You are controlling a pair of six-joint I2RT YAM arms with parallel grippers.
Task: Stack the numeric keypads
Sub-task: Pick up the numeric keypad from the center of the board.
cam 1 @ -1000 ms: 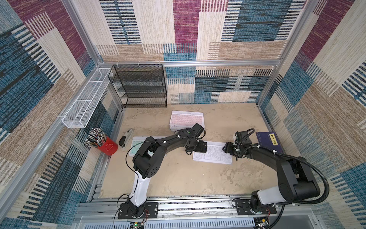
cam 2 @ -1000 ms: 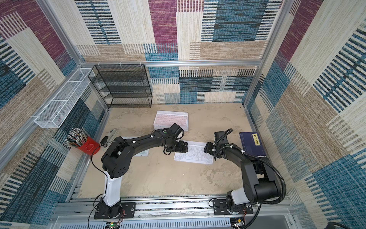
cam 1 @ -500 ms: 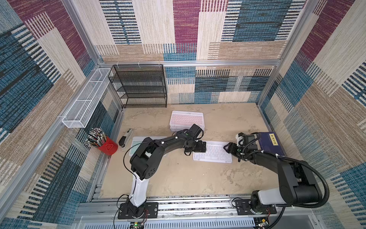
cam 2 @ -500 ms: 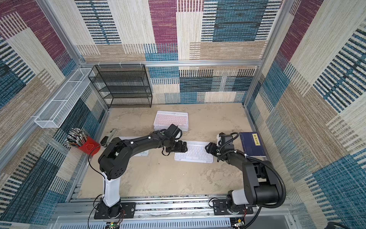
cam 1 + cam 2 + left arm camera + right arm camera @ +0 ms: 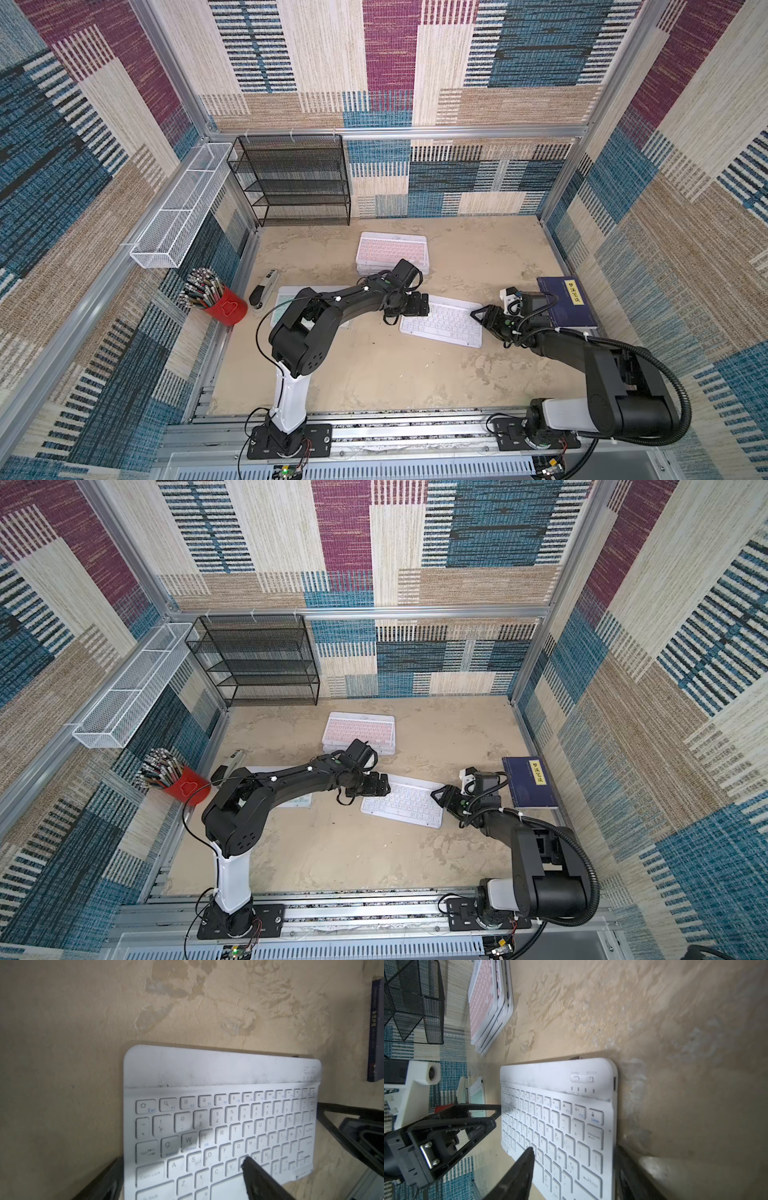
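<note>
**White keypad (image 5: 442, 324): flanked at both short ends, not gripped**

It lies flat and slightly skewed near the middle of the surface (image 5: 374, 374), well apart from the stack (image 5: 390, 255) at 12 o'clock, which is pink on top.

The left tool (image 5: 417, 305) sits at its 9 o'clock end. Its jaws are wide and hold nothing, with one finger (image 5: 259, 1180) over the keys and the other just outside the edge. The right tool (image 5: 478, 316), at the 3 o'clock end, is partly open and also empty. It has one finger (image 5: 517, 1174) above the keys and the other low beside the edge.

A thin board lying flat offers no side to pinch. Taking both ends probably lets the tools lift it level.

Bare surface runs toward 12 o'clock, so the way to the stack looks free. The book (image 5: 567, 301) at 3 o'clock is near the right tool. A green keypad (image 5: 286, 297) lies at 9 o'clock, partly under the left arm.
</note>
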